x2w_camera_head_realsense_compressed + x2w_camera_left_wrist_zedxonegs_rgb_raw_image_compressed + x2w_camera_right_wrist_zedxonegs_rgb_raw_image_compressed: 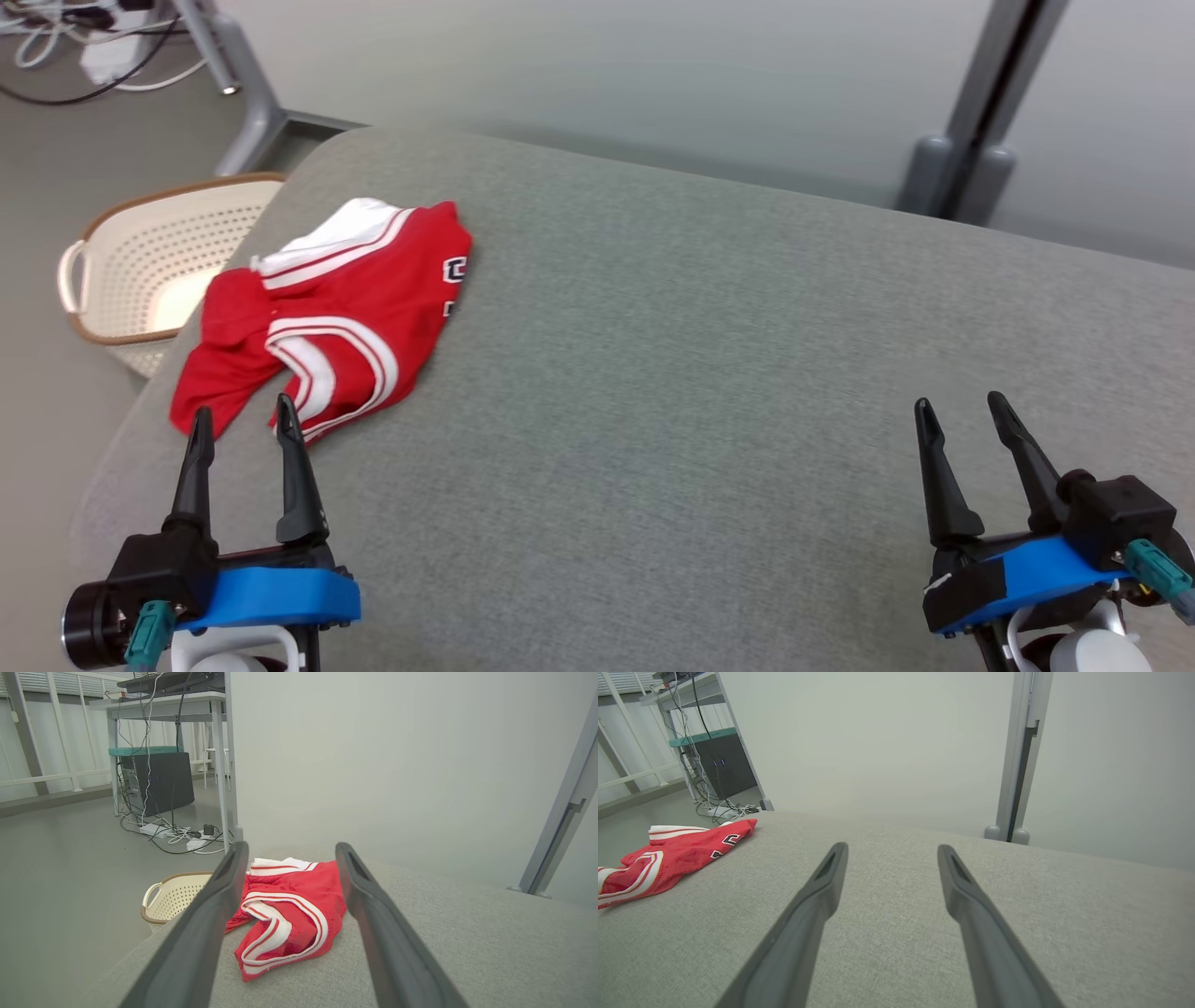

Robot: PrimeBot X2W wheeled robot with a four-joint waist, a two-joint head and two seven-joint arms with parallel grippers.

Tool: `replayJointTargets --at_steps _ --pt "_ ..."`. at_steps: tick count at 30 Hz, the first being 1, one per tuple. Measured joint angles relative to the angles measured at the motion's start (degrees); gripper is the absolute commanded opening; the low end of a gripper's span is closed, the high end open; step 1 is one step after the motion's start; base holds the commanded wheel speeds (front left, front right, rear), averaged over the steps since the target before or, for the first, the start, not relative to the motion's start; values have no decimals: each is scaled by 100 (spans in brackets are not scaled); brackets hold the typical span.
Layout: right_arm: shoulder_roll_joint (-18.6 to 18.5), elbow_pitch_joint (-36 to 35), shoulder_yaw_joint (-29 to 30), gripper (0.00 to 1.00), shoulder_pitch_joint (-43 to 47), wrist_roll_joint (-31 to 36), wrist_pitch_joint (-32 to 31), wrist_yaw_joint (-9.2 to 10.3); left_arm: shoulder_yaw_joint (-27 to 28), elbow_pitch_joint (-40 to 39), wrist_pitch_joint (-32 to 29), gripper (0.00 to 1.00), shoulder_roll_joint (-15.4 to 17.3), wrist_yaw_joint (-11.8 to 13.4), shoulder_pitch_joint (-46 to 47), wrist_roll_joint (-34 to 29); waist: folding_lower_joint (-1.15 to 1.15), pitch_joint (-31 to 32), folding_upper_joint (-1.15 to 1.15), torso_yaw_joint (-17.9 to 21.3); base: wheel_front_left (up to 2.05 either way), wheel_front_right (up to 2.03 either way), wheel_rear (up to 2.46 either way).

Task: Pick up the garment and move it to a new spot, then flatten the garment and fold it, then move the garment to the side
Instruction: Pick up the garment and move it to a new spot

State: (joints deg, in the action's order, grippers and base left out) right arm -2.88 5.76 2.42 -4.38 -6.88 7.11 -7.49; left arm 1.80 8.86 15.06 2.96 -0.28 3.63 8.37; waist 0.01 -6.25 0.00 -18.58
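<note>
Lying crumpled in the upper left of the head view, the garment [355, 299] is a red jersey with white bands edged in thin red stripes and dark lettering along its right edge; it rests near the left border of the grey fabric-covered table [700, 373]. Just beyond that border, lower down, stands a cream perforated basket [131, 271] with a brown rim, and cables [84, 47] trail on the floor in the top left corner. The left gripper [243, 411] sits at the lower left, jaws spread, its tips overlapping the jersey's near edge; they are above it and do not touch it. The right gripper [961, 403] sits at the lower right, jaws spread, well apart from the jersey, with a grey post [980, 121] at the upper right. From the left wrist view, the garment [289, 905] lies in the centre between the parted fingers of the left gripper [290, 848], the basket [173, 896] to its left, a desk [163, 704] with a dark box [159, 781] beneath it at the upper left. From the right wrist view, the garment [677, 858] lies at the left edge, and the right gripper [892, 846] holds its jaws apart over bare table [1087, 914].
</note>
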Motion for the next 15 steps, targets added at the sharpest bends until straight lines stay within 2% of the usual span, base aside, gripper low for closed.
replayJointTargets --at_steps 8,15 --pt "2 -25 10 100 -3 73 -82 0 92 -31 0 100 0 26 -93 31 0 -72 0 -516 0 0 0" --pt "1 -58 -30 100 -9 88 -133 0 107 -56 0 100 -1 34 -99 66 0 -169 0 -643 0 0 0"
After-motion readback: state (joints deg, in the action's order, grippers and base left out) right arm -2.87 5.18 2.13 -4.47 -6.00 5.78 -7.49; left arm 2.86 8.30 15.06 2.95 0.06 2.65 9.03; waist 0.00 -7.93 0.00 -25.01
